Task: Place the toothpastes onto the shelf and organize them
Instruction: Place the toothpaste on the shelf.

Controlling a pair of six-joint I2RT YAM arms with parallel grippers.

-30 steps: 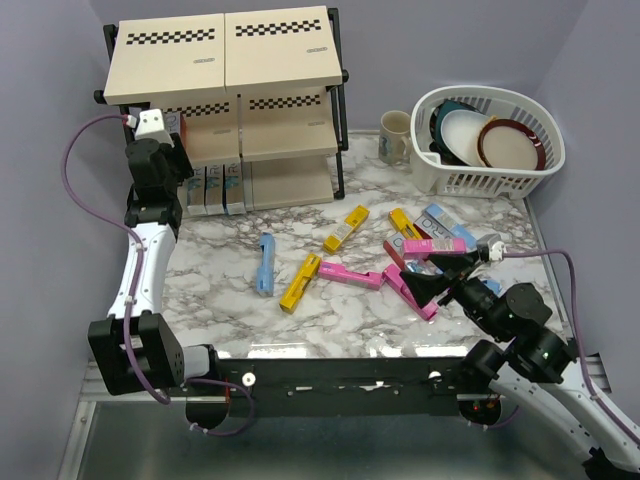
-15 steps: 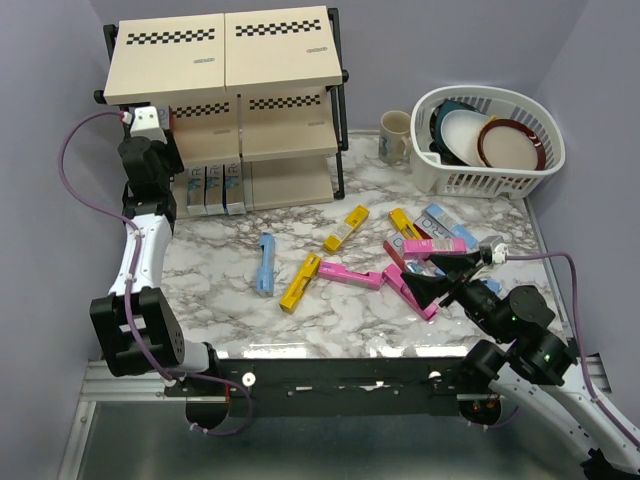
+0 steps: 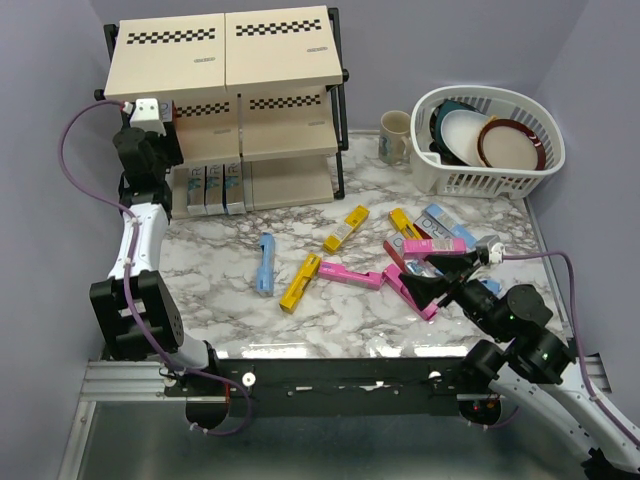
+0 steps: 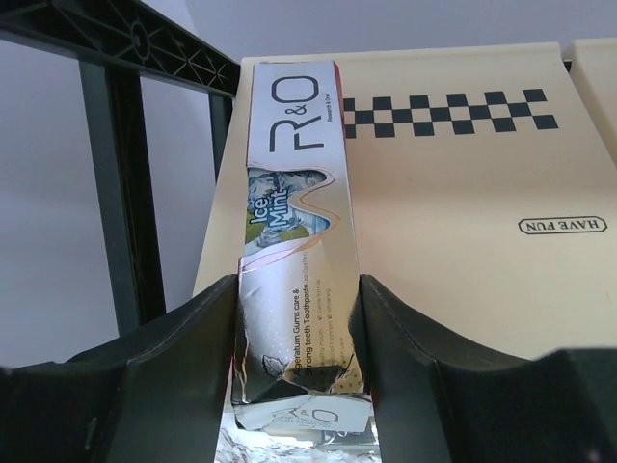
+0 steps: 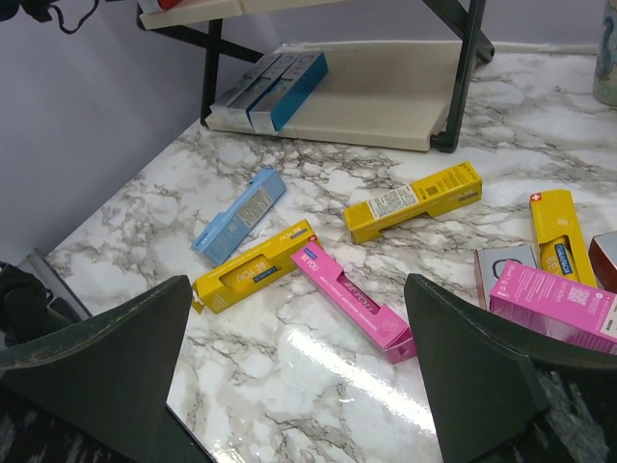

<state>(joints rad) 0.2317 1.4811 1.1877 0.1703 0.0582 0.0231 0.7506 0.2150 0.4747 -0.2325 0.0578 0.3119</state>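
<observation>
Left gripper (image 4: 299, 323) pinches a silver R&O Ice Mint toothpaste carton (image 4: 294, 193) lying flat between its fingers; the shelf's (image 4: 463, 222) middle beige board lies under and beyond it. Right gripper (image 3: 425, 272) hangs spread wide over the marble table (image 5: 318, 424); a pink carton (image 5: 352, 304) lies under its gap; a yellow carton (image 5: 253, 267) and a light-blue carton (image 5: 239, 214) lie ahead to its left.

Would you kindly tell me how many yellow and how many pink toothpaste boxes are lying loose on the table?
Yellow boxes: 3
Pink boxes: 3
Total: 6
</observation>
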